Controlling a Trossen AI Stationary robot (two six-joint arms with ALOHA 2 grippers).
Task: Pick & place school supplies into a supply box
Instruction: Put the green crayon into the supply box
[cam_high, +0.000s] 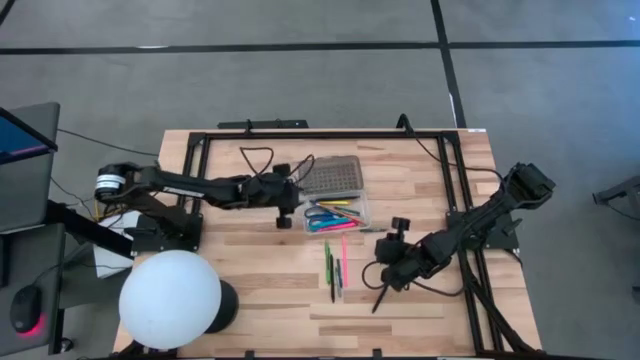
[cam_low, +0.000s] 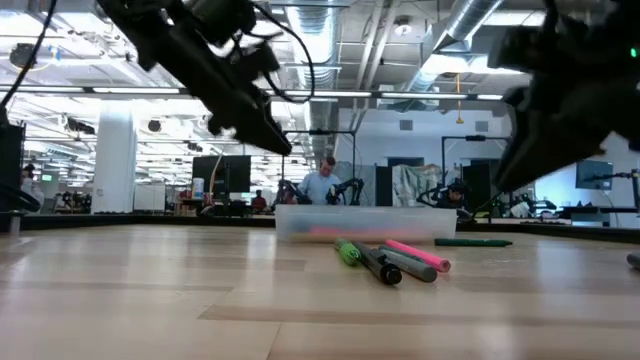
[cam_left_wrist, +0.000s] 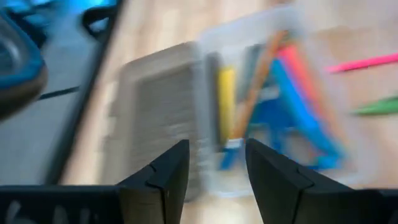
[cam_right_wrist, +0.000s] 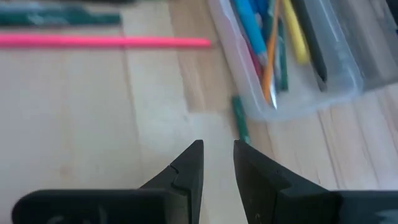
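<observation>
The supply box (cam_high: 335, 200) sits mid-table, with its grey grid lid (cam_high: 330, 178) folded open toward the far edge. Its clear tray (cam_right_wrist: 292, 93) holds several pens and pencils and the blue scissors (cam_left_wrist: 292, 118). Green, pink, grey and black pens (cam_high: 336, 268) lie on the wood nearer than the box. A dark green pen (cam_right_wrist: 239, 121) lies beside the tray's right end. My left gripper (cam_high: 298, 192) hovers open at the box's left end, above the table (cam_low: 280, 145). My right gripper (cam_right_wrist: 217, 155) is open by a narrow gap and empty, low over the wood right of the box (cam_high: 385, 248).
A large white sphere on a dark base (cam_high: 170, 298) stands at the table's near left corner. A black frame (cam_high: 455, 190) runs along the far and right sides, and cables (cam_high: 260, 158) lie left of the lid. Bare wood (cam_high: 260, 260) lies between sphere and pens.
</observation>
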